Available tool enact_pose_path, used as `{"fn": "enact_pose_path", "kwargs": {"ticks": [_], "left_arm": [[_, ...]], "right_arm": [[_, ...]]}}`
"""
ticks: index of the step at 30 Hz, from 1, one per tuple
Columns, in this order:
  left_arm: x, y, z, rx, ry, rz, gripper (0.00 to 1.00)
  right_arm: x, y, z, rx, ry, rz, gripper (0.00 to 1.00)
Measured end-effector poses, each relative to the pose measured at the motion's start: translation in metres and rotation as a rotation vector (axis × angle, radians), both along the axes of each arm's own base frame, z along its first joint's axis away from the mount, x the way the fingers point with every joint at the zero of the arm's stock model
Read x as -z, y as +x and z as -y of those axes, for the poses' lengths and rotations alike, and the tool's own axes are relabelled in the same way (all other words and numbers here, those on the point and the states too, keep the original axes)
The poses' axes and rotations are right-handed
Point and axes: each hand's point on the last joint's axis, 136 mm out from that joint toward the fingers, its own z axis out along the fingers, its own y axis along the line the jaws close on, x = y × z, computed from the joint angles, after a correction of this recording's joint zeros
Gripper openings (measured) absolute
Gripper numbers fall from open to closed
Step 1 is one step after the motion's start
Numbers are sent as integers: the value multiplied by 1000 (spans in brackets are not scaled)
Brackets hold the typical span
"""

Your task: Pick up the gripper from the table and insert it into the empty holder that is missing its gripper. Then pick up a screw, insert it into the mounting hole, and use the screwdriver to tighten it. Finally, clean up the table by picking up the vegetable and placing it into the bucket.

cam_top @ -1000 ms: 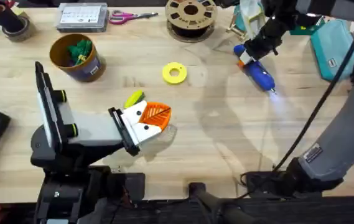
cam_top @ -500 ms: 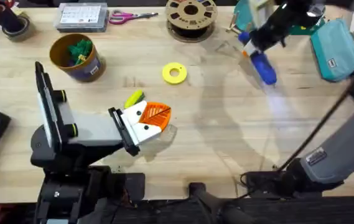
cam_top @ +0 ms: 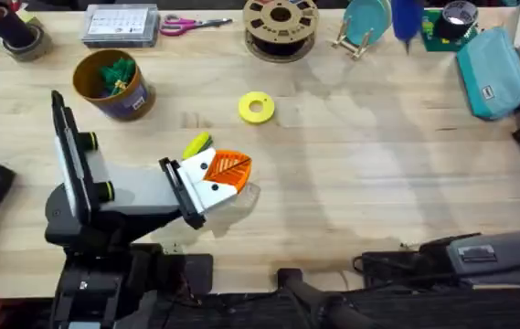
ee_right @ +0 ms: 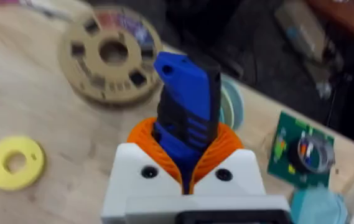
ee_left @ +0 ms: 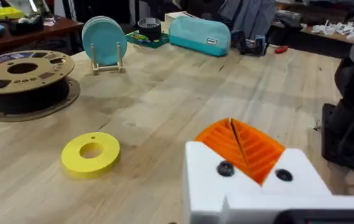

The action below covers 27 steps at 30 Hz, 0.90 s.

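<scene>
My right gripper [ee_right: 186, 169] is shut on the blue screwdriver [ee_right: 186, 106], which stands up between its orange pads. In the overhead view the screwdriver [cam_top: 406, 18] hangs high at the far edge, right of centre. My left gripper [cam_top: 221, 176] rests low near the table's front left, shut with its orange pads [ee_left: 242, 144] pressed together. The yellow-green vegetable [cam_top: 197, 144] lies just behind it. At the far left stands the mustard-brown bucket [cam_top: 134, 99], with a green leafy bunch inside. The loose gripper, the holder and the screw are out of view.
A yellow ring [cam_top: 257, 107] lies mid-table. Along the far edge are a filament spool [cam_top: 281, 26], a rack of blue plates [cam_top: 362, 23], scissors [cam_top: 186, 25], a clear box [cam_top: 121, 26] and a teal pouch [cam_top: 493, 68]. The right arm [cam_top: 488, 256] is raised, with only its lower part showing at the front right.
The right gripper has lifted the screwdriver off the table and carried it up and toward the far edge. The left arm has not moved.
</scene>
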Motion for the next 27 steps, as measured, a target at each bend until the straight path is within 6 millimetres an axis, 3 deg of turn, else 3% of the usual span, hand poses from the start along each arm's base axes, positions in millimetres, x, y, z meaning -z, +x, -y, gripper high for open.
{"fn": "enact_pose_path", "kwargs": {"ticks": [7, 15, 22, 27], "left_arm": [[0, 0, 0, 0, 0, 0, 7], [0, 0, 0, 0, 0, 0, 7], [0, 0, 0, 0, 0, 0, 7], [0, 0, 0, 0, 0, 0, 7]], "right_arm": [[-83, -14, -61, -145, 153, 258, 23], [-151, -50, -114, -323, 387, 404, 23], [-182, -67, -142, -450, 536, 483, 23], [-173, -75, -160, -551, 630, 528, 23]]}}
